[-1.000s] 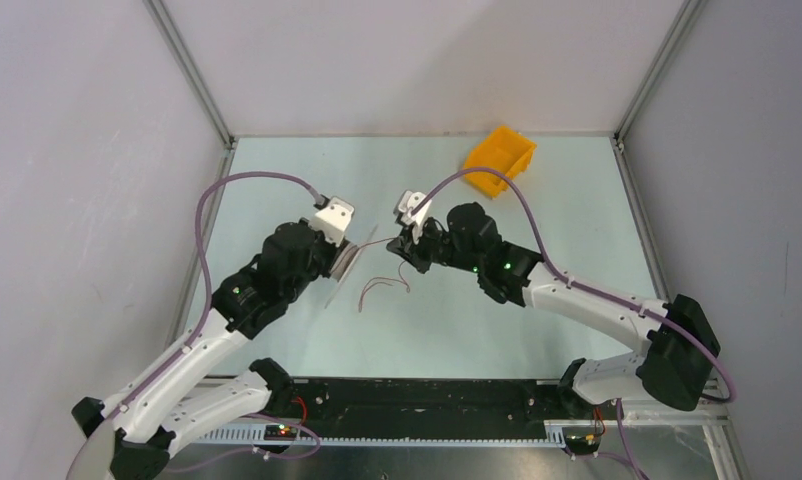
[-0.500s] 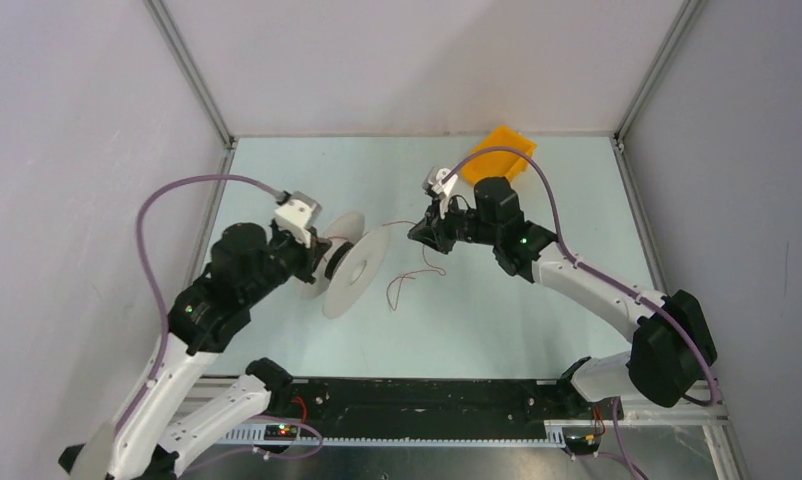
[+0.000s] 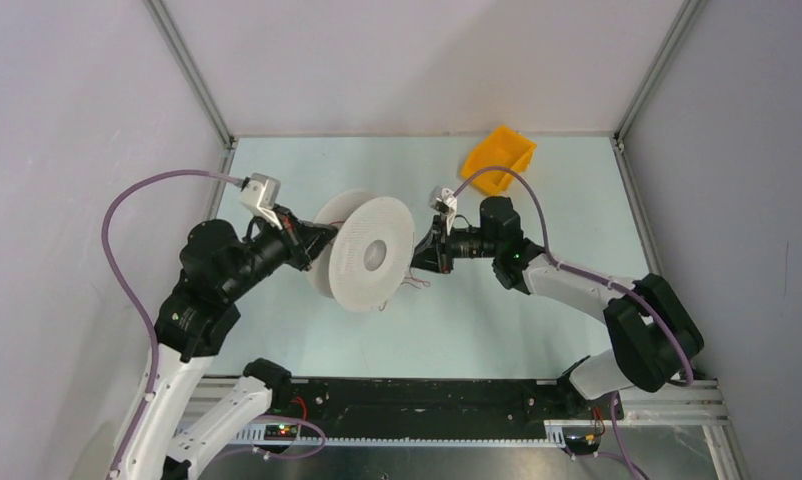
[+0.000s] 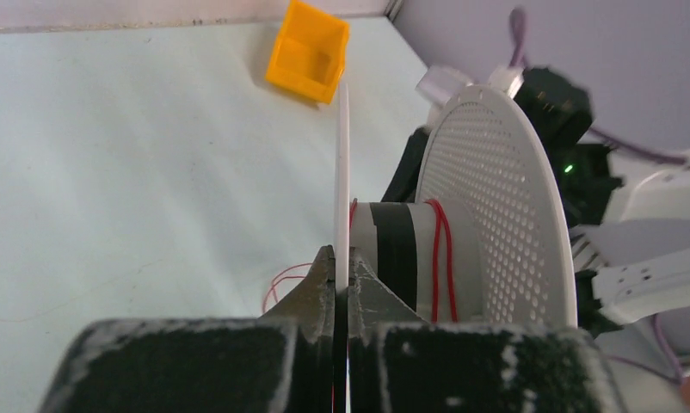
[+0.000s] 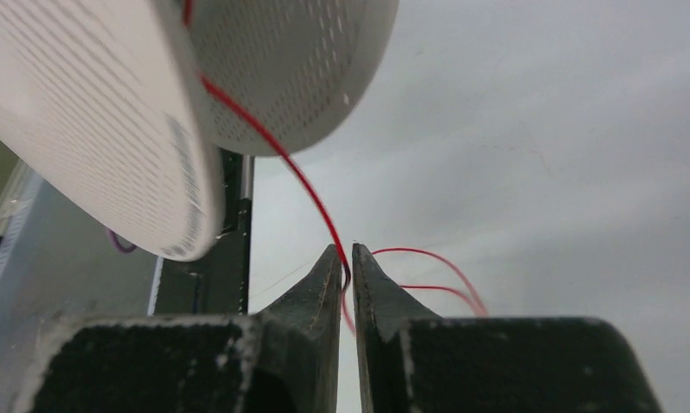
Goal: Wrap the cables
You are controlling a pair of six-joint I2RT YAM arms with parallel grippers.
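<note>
Above the left-middle part of the counter (image 3: 277, 335), the left gripper (image 4: 341, 268) holds the spool (image 3: 372, 255) clear of the surface. Its jaws are closed flat on the thin rim of one flange, which the left wrist view shows edge-on.

The spool is white, with two perforated flanges. It is held with its axis roughly level, and the other flange faces the right arm. A black band wraps the hub. Several turns of red wire (image 4: 440, 249) lie around the hub beside that band.

Just beside that flange, over the middle of the counter, the right gripper (image 5: 346, 258) points at the spool. Its jaws stand at a narrow slit. The red wire runs from between the flanges down into this slit at the fingertips (image 5: 331, 262). It comes out past them in loose loops over the counter. It cannot be told whether the jaws pinch the wire or only guide it.

Near the far edge, right of centre, an orange bin (image 3: 499, 157) sits on the counter, well apart from both grippers.
</note>
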